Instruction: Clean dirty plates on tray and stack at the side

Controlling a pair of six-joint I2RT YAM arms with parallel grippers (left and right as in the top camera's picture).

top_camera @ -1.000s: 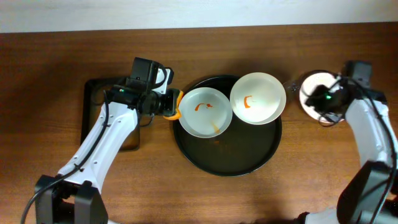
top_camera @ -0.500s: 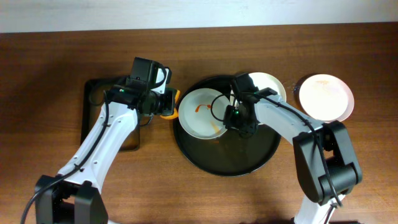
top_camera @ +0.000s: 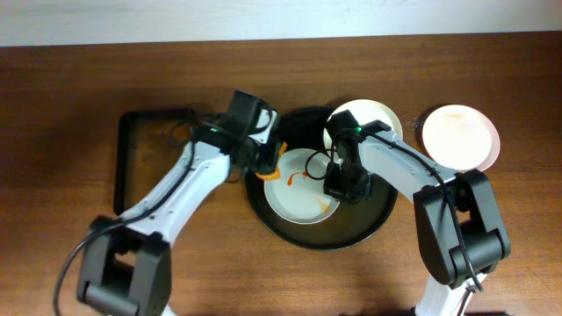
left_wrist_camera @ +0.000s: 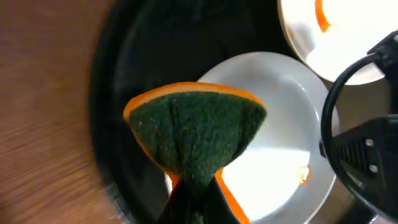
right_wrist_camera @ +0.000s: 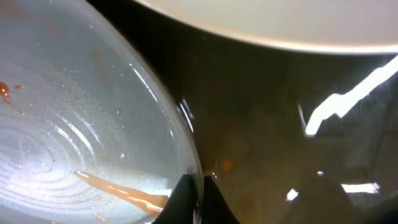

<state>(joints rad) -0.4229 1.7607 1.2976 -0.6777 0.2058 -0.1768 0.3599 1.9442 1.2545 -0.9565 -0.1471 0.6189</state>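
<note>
Overhead straight down, wrist views close, sharing the tray (top_camera: 356, 226)

a round black tray (top_camera: 351, 228) with a raised rim sits mid-table. the first plate (top_camera: 294, 200), white and shallow, lies inside it, streaked with orange. the second plate (top_camera: 379, 123), orange-marked, overlaps the tray's far-right rim. the third plate (top_camera: 459, 138), clean, lies on the table just right of the tray.

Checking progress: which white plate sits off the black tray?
The small round white plate farthest right, alone on the wood table; the other two rest on the large round black tray.
</note>
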